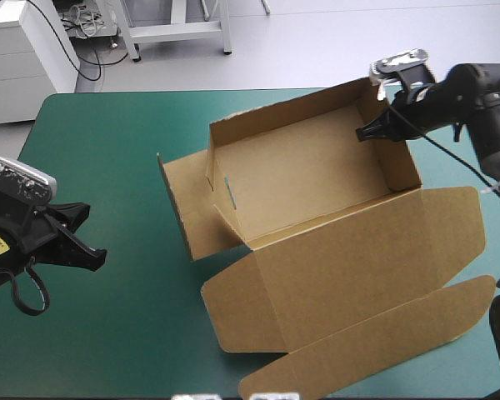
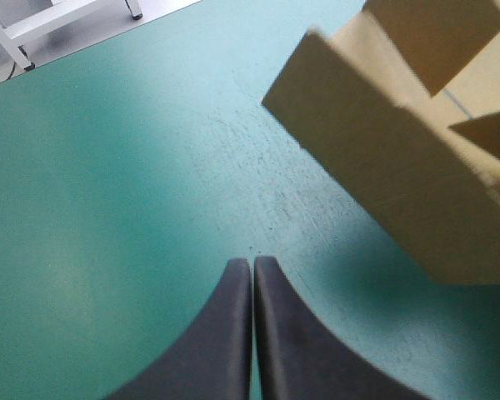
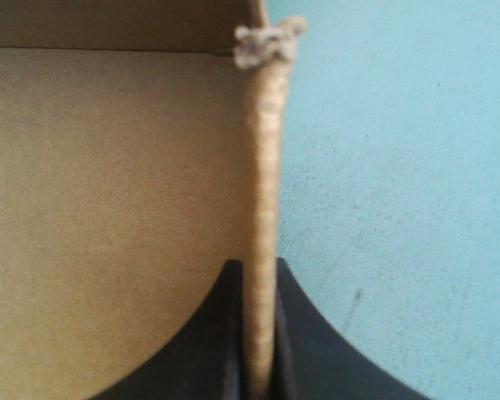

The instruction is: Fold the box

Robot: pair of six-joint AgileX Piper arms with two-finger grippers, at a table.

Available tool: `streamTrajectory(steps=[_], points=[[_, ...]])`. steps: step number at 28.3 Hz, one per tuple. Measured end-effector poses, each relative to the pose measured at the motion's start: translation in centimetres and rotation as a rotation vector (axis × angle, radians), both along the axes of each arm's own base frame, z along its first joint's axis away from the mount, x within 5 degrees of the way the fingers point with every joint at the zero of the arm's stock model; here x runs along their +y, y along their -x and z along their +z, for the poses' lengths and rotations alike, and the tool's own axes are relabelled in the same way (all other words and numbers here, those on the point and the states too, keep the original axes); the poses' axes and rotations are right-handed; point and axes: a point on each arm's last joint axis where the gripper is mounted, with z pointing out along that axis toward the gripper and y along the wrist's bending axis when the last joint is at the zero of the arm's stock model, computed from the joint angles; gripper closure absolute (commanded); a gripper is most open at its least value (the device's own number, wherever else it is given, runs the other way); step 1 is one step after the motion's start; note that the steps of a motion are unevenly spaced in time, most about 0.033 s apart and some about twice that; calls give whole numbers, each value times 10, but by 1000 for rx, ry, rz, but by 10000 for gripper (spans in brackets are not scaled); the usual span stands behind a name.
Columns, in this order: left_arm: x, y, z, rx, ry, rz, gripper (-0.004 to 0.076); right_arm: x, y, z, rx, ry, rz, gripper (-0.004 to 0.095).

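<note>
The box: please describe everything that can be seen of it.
The box is brown corrugated board, an open tray with raised walls on the teal-green cover. Its lid lies flat toward the near edge, and one left flap sticks out untucked. The right gripper pinches its right wall; nothing else touches it.

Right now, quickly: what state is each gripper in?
Left gripper: shut, holding nothing, clear of the box.
Right gripper: shut on the box's wall.
</note>
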Motion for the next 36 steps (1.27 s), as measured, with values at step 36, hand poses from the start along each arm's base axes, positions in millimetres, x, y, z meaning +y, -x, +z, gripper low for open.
streamTrajectory(steps=[36], points=[[57,-154,-92,349,322,-24,709,-56,47,52,-186,-115,-40,930]])
